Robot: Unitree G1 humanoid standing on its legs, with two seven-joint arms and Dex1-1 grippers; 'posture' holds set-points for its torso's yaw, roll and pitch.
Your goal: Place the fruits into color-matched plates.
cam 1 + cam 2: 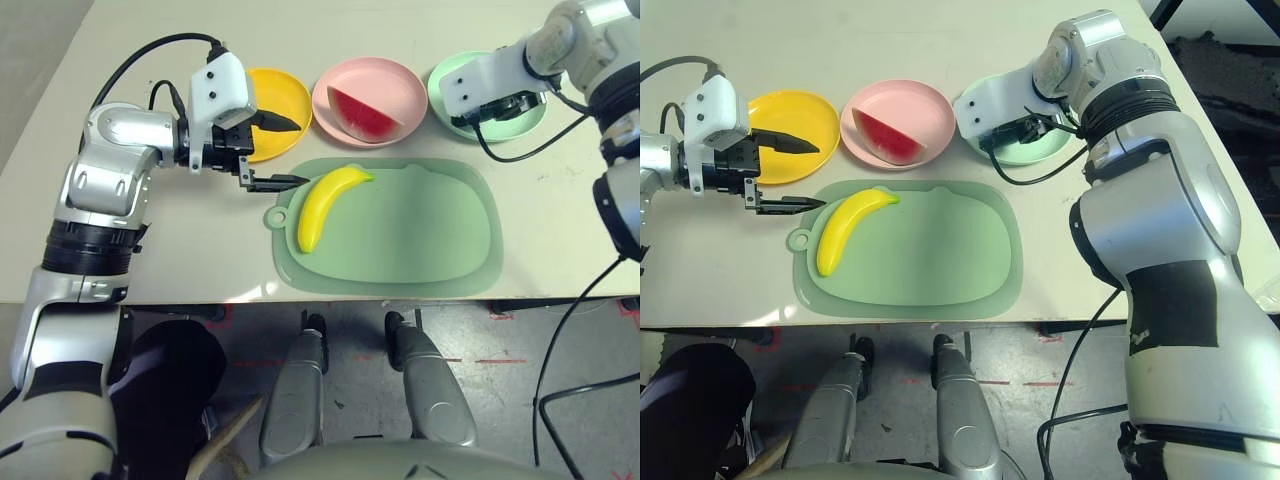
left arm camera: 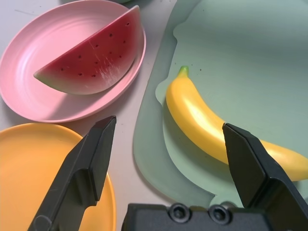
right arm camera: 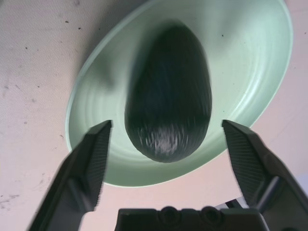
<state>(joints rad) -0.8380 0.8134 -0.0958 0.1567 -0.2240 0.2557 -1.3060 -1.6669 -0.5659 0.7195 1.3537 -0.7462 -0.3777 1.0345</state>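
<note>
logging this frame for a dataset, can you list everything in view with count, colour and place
banana: 1, yellow, lying on the left part of the cutting mat, beside the left gripper
watermelon wedge: 1, red with green rind, in the pink plate
avocado: 1, dark green, in the mint green plate, in front of the right gripper
yellow-orange plate: 1, left of the row behind the mat, no fruit in it
pink plate: 1, pale pink, middle of the row
mint green plate: 1, right of the row
cutting mat: 1, green, near table edge
table: 1, beige
left gripper: 1, black jaws open, between the yellow-orange plate and the mat
right gripper: 1, black jaws open, over the mint green plate
</note>
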